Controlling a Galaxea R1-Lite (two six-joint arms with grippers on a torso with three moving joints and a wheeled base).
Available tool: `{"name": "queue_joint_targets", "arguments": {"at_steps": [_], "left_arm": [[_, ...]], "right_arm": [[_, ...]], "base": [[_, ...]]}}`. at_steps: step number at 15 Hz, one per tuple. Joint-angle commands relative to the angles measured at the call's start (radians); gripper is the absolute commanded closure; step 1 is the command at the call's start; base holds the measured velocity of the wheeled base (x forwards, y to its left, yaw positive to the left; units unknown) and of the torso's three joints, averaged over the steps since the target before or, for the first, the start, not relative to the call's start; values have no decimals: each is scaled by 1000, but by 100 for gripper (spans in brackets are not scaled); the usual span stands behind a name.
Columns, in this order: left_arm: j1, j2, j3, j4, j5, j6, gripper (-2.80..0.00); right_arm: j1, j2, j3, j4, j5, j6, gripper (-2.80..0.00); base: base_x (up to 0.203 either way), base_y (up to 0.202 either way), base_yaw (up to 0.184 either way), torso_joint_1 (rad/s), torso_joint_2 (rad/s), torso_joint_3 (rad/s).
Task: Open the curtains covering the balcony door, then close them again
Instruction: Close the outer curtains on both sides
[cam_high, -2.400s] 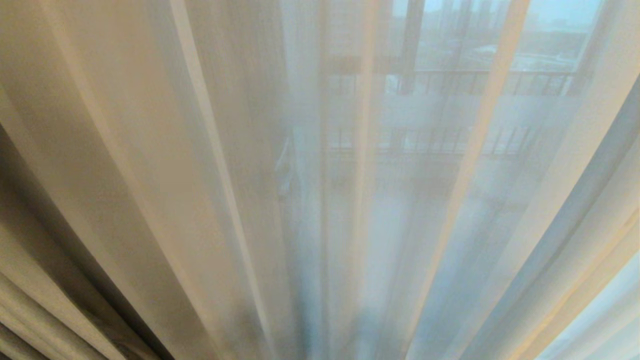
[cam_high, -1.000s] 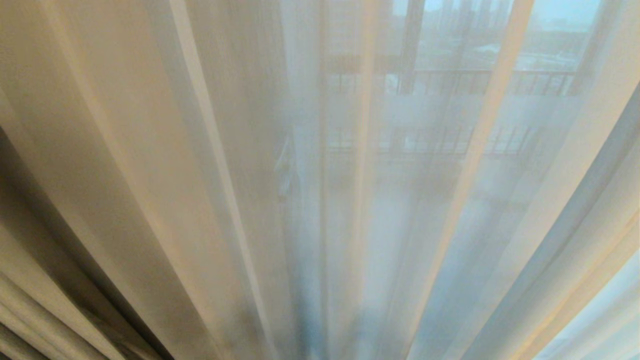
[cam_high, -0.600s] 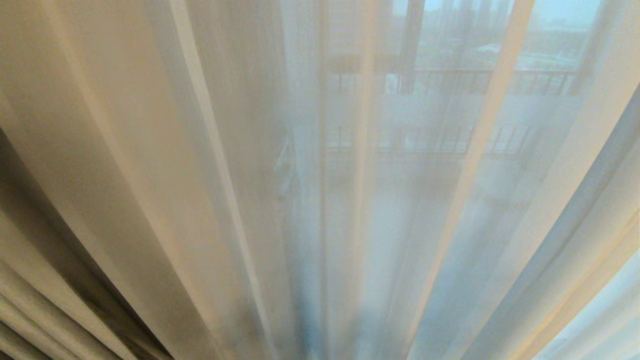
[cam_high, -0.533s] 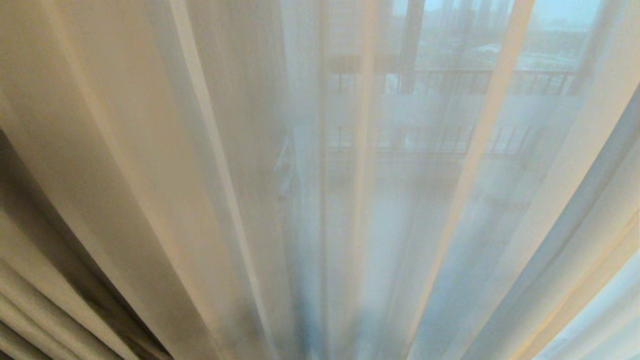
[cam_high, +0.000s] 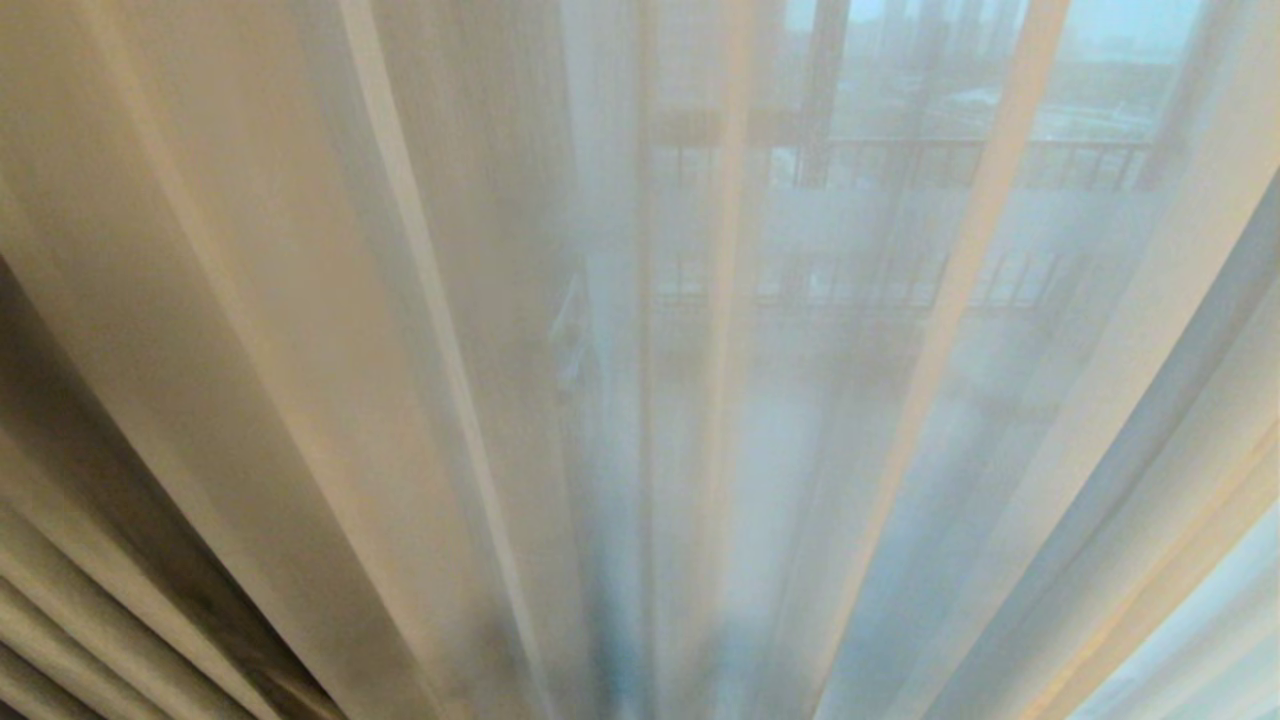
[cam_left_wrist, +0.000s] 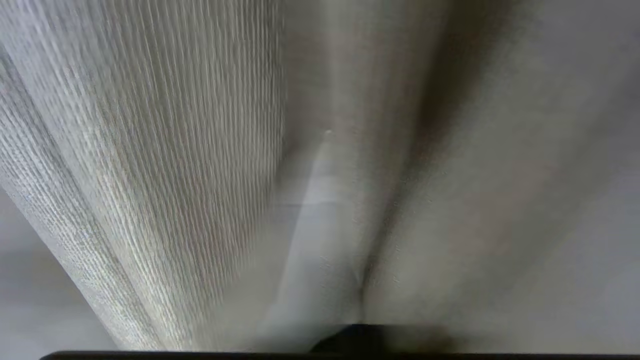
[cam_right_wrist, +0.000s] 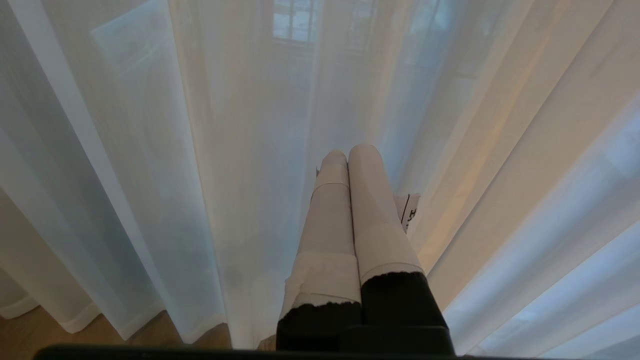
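Cream folds (cam_high: 60, 600) shifted; left claw hidden, state unclear; right claw (cam_right_wrist: 350, 152) pressed together.

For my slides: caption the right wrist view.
Right hand, shut and empty, before the hanging sheer curtain.

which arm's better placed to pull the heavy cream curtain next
Left, probably. Its wrist view is pressed right into the folds of the heavy cream curtain. The right gripper, jaws shut, only points at the sheer curtain, apart from it.
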Motion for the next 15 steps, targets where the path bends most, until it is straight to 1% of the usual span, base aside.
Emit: {"name": "queue_joint_targets", "arguments": {"at_steps": [1,3,7,10,11,15], "left_arm": [[1,-15,-1,1,1,-2,0],[1,-30,2,1,1,-3,0],[-2,-73,15,8,0,-33,0],[-8,-129,26,85,1,-56,0],[-11,-151,38,95,1,-64,0],[-49,-274,152,99,1,-74,0]], "right_arm": [[0,1,0,0,2,-1,0],[0,1,0,0,2,-1,0],[0,1,0,0,2,-1,0],[0,1,0,0,2,-1,0],[0,1,0,0,2,-1,0],[0,1,0,0,2,-1,0]], "base": [[0,0,0,0,0,0],[0,0,0,0,0,0],[0,0,0,0,0,0],[0,0,0,0,0,0],[0,0,0,0,0,0],[0,0,0,0,0,0]]}}
